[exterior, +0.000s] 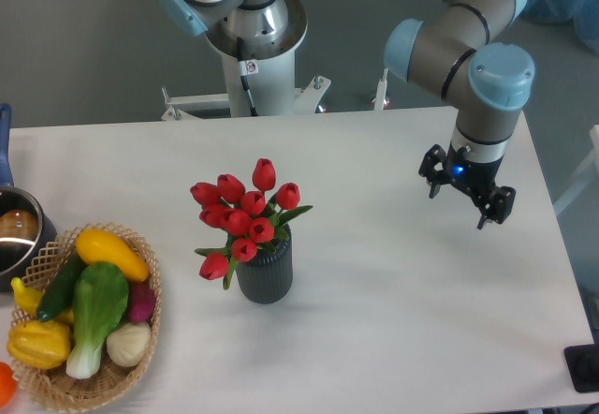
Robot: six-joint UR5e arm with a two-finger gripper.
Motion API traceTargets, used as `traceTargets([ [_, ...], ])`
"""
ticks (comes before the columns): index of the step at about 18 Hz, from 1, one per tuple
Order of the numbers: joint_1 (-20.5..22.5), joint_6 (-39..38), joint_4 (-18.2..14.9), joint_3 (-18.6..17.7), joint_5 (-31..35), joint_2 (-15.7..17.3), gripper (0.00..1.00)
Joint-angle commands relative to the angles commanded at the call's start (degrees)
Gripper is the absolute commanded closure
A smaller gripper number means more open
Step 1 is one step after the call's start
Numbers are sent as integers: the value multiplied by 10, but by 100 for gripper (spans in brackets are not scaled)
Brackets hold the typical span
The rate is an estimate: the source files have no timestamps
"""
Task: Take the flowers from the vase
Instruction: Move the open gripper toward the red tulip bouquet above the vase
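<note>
A bunch of red tulip flowers (pixel 241 215) with green stems and leaves stands in the vase (pixel 265 272), a short dark ribbed cylinder near the middle of the white table. My gripper (pixel 462 205) hangs over the table's right side, well to the right of the flowers and apart from them. Its two dark fingers are spread with nothing between them, so it is open.
A woven wicker basket (pixel 138 339) with colourful vegetables sits at the front left corner. A dark pot (pixel 17 231) with a blue handle stands at the left edge. The arm's white base (pixel 255 44) rises behind the table's far edge.
</note>
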Motion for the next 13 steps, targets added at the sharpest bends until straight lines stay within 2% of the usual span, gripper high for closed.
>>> traceTargets([
  [3,-3,2,0,0,-3,3,0],
  [7,-31,4,0,-1,-6,6,0],
  [8,-32,5,0,-14,-17,9,0],
  [11,-37,2,0,-56,-126,27,0],
  [13,-34,4,0,-83,-178,53,0],
])
